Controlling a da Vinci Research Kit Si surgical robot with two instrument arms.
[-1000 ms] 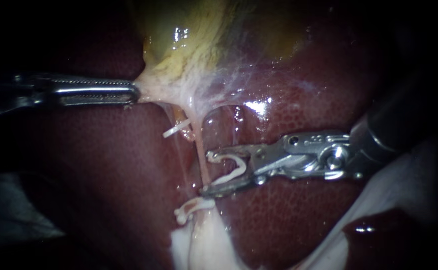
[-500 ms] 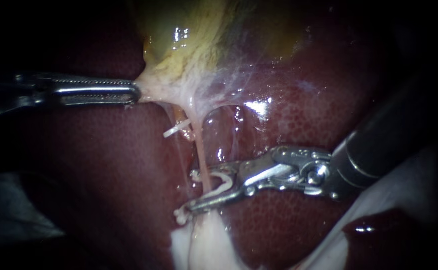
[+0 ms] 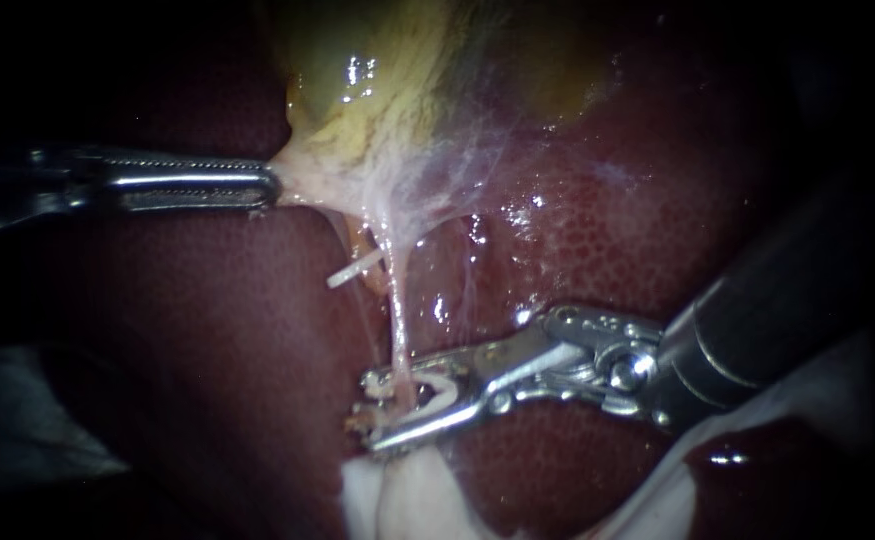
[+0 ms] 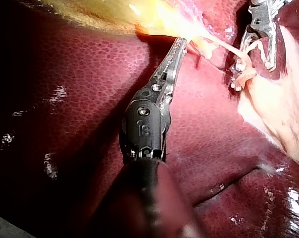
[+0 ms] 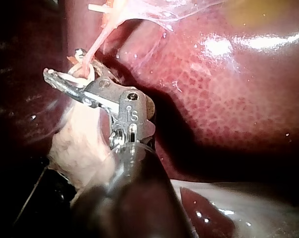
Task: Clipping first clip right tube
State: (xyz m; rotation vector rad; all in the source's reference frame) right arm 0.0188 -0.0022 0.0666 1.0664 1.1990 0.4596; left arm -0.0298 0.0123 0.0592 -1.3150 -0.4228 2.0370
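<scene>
Right tube [image 3: 397,322] running vertically, clip [image 3: 435,390] crosswise, gripped by right instrument [image 3: 370,412]

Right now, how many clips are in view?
3: an upper clip left of the tube; a held clip in the right instrument around the tube; a lower clip, partly hidden.

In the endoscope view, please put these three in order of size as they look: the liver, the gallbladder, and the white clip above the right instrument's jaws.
1. liver: fills most of the view.
2. gallbladder: cut off by the top edge, so only part is judged.
3. white clip: by far the smallest.
</scene>
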